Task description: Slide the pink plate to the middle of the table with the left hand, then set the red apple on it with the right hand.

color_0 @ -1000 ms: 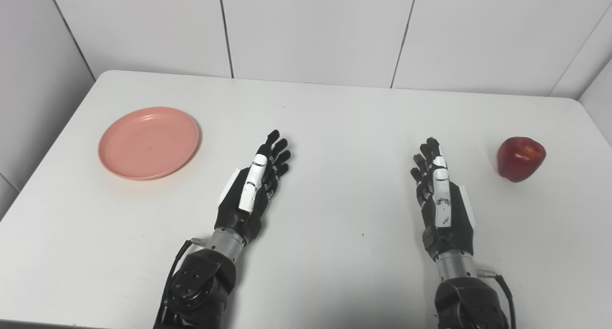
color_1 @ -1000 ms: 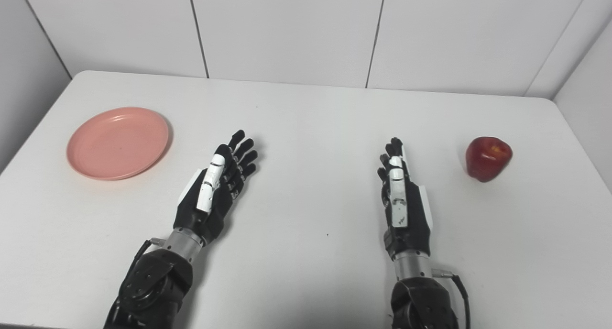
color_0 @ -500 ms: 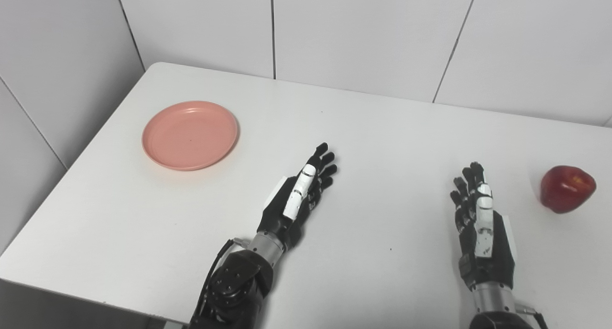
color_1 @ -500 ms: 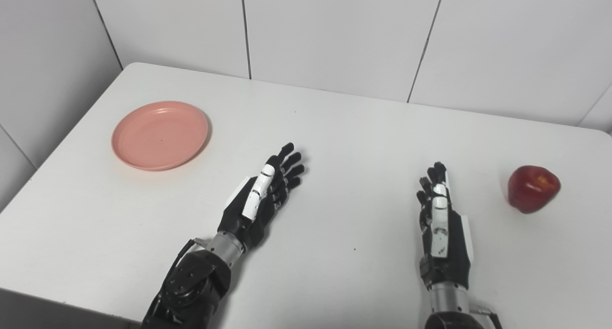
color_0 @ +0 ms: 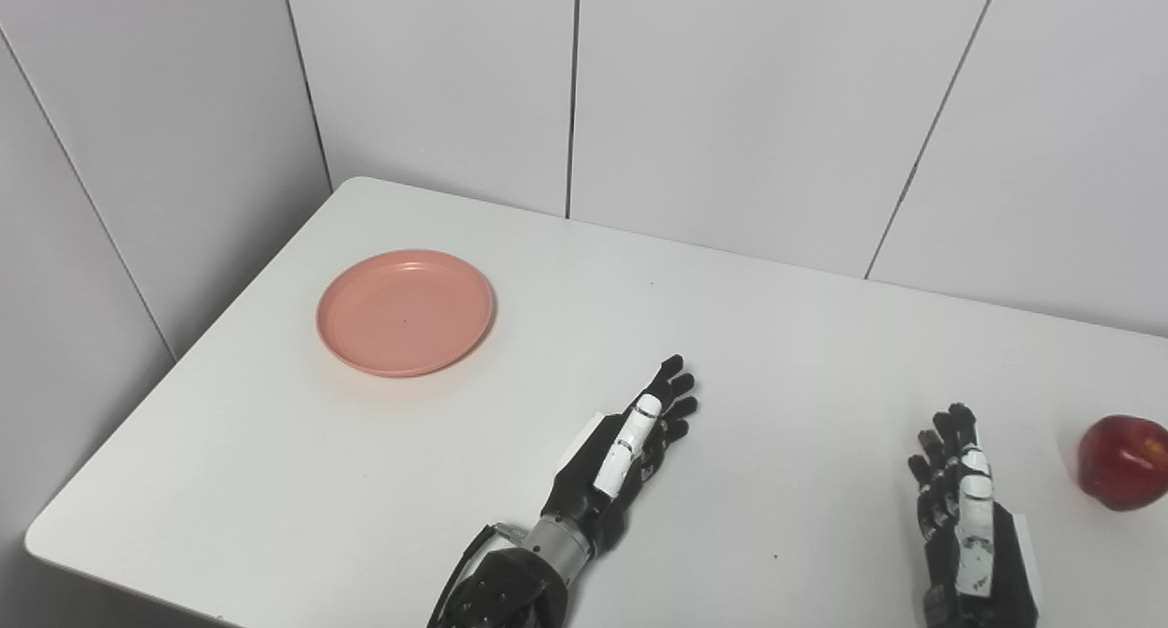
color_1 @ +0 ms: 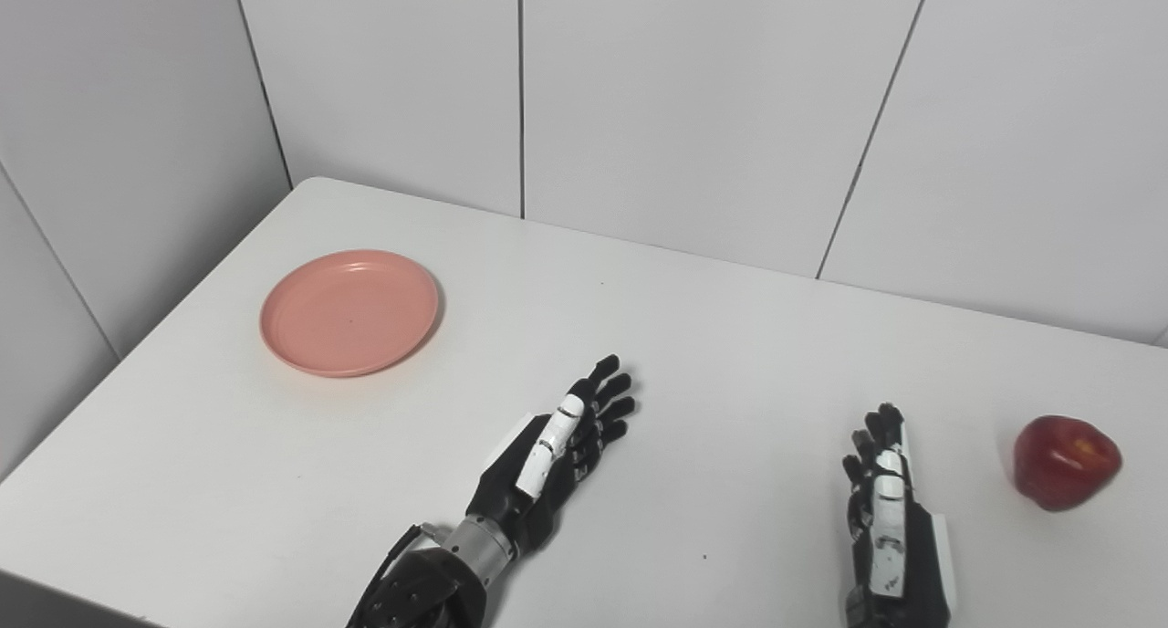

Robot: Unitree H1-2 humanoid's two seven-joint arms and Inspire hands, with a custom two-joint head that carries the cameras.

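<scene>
- Left eye view gives us the pink plate (color_0: 405,312) lying flat and empty on the white bench (color_0: 776,336), toward its far left part, near the left edge and well apart from both of our hands.
- We see the red apple (color_1: 1065,461) standing alone on the bench at the far right, well apart from the plate; in the left eye view it sits almost at the picture's right edge.
- Our left hand (color_0: 623,452) lies low over the middle of the bench, between plate and apple but nearer the front edge. Its fingers (color_0: 673,398) are stretched out and a little spread, pointing away from us and slightly to the right. It holds nothing and touches neither plate nor apple.
- We cannot tell from either view whether that hand rests on the bench or hangs just above it.
- Our right hand (color_1: 890,518) comes in at the lower right, edge-on to us with the thumb side up. Its fingers (color_1: 876,432) are straight and slightly apart, pointing away from us. It too holds nothing, and the apple stands near it on its right, with bare bench between them.
- We see the black forearm (color_1: 422,591) of the left arm enter from the bottom edge, a thin cable looping beside the wrist.
- Pale wall panels (color_0: 730,108) with dark seams rise behind the bench and along its left side.
</scene>
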